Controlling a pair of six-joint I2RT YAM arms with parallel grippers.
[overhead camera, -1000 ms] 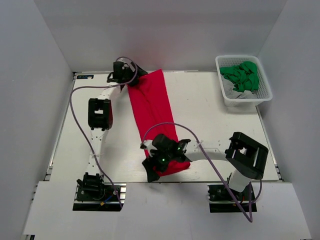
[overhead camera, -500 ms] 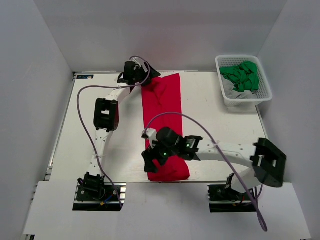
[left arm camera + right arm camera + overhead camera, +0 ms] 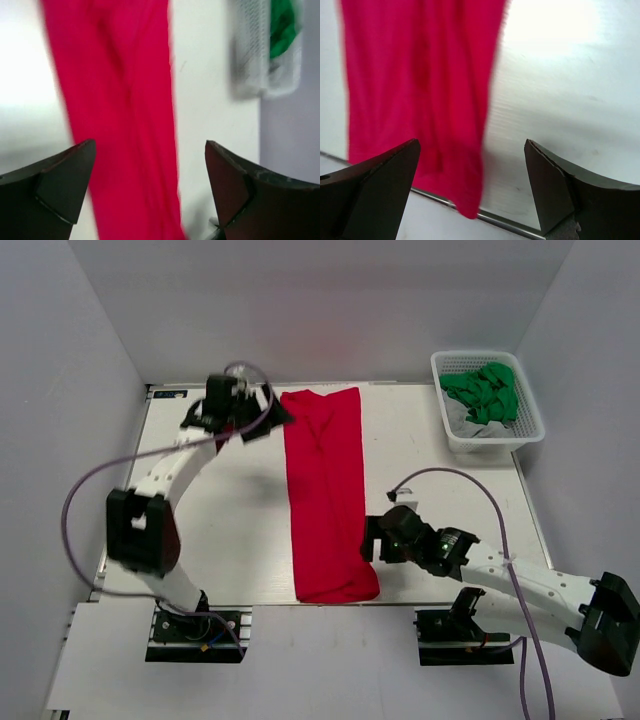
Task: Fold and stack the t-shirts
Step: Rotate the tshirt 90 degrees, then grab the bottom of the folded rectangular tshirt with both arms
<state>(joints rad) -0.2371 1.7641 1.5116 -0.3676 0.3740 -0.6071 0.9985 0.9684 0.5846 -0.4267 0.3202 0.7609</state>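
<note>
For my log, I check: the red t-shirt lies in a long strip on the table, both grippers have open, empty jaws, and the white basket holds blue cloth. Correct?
No: the cloth in the basket is green, as the top external view shows. The rest is right.

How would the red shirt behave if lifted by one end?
Probably floppy: the red shirt lies flat as a long strip with soft creases, so it would likely drape. Thin fabric suggests light; pushed, it may bunch rather than slide.
</note>
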